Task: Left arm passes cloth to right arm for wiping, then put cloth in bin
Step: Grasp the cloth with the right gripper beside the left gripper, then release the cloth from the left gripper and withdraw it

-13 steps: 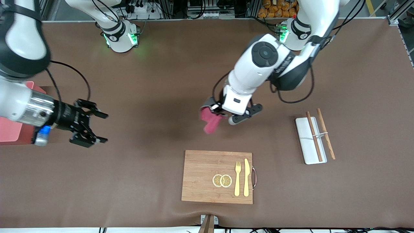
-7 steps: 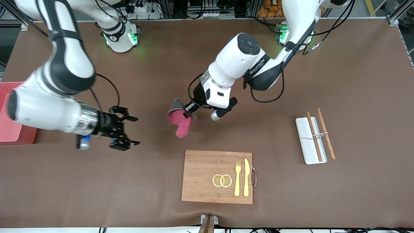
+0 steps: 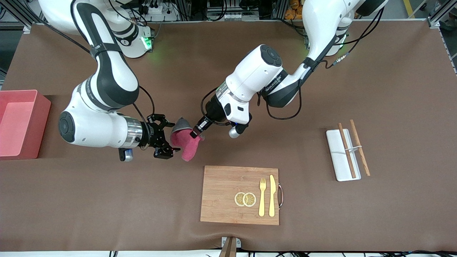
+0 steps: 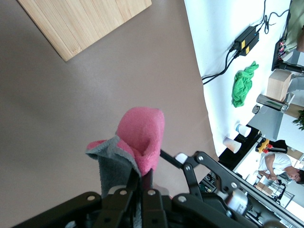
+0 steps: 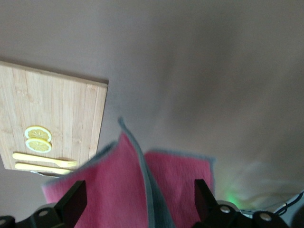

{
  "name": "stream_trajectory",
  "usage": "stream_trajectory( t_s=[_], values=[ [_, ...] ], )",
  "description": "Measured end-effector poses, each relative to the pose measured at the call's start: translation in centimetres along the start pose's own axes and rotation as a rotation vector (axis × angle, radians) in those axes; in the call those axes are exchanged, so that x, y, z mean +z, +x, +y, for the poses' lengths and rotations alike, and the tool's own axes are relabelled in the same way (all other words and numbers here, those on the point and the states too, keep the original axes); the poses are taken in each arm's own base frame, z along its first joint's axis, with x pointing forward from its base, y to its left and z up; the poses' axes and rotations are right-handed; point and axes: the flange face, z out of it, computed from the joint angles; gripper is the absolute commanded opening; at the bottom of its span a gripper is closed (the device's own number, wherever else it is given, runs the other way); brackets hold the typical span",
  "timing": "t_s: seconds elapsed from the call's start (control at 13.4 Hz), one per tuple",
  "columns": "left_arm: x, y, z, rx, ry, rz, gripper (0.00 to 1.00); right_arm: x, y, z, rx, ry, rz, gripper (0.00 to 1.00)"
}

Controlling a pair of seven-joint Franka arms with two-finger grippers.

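- The cloth (image 3: 184,141) hangs in the air over bare table, just up from the cutting board's (image 3: 240,194) 11 o'clock corner, pinched in the left arm's hand alone.
- The left gripper (image 3: 197,132) is clamped on the cloth's upper fold; in the left wrist view its fingers meet on the pink and grey folds (image 4: 137,152).
- The right gripper (image 3: 165,137) stands with fingers spread, one on each side of the cloth's edge, not yet closed; the right wrist view shows pink cloth (image 5: 128,190) filling the gap.
- Judged by its droop, the cloth is light, soft and limp, with no stiffness to push against; a bunched, doubled fold deep between the pads looks the safest hold.
- Whether the right fingers (image 3: 160,119) already touch fabric is hard to tell.
- The bin (image 3: 21,123) sits at the table's 9 o'clock edge, cut off by the frame.
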Motion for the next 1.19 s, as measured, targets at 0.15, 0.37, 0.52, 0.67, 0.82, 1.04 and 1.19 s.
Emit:
stream_trajectory(
  t_s=[0.15, 0.37, 0.52, 0.67, 0.82, 1.04, 1.19],
  values=[
    [0.2, -0.1, -0.1, -0.014, -0.006, -0.003, 0.0, 0.9, -1.9, 0.4, -0.007, -0.013, 0.0, 0.97],
    [0.1, -0.3, 0.1, -0.017, -0.01, -0.005, 0.0, 2.7, -4.0, 0.9, -0.022, -0.039, 0.004, 0.15],
    [0.1, -0.3, 0.1, -0.019, -0.01, -0.005, 0.0, 2.7, -3.9, 0.8, -0.019, -0.036, 0.006, 0.0],
    [0.1, -0.3, 0.1, -0.02, -0.011, -0.005, 0.0, 2.3, -3.2, 0.6, -0.009, -0.03, 0.009, 0.0],
    [0.0, -0.1, 0.2, -0.038, -0.013, -0.004, 0.06, 1.4, -2.4, 0.4, 0.001, -0.015, 0.009, 0.0],
    [-0.2, 0.0, 0.5, -0.053, -0.019, -0.006, 1.0, 0.3, -2.2, 0.2, 0.001, -0.011, 0.005, 0.0],
    [-0.7, 0.1, 1.1, -0.053, -0.032, -0.005, 1.0, 0.3, -2.2, 0.3, -0.001, -0.015, 0.011, 0.0]
  ],
)
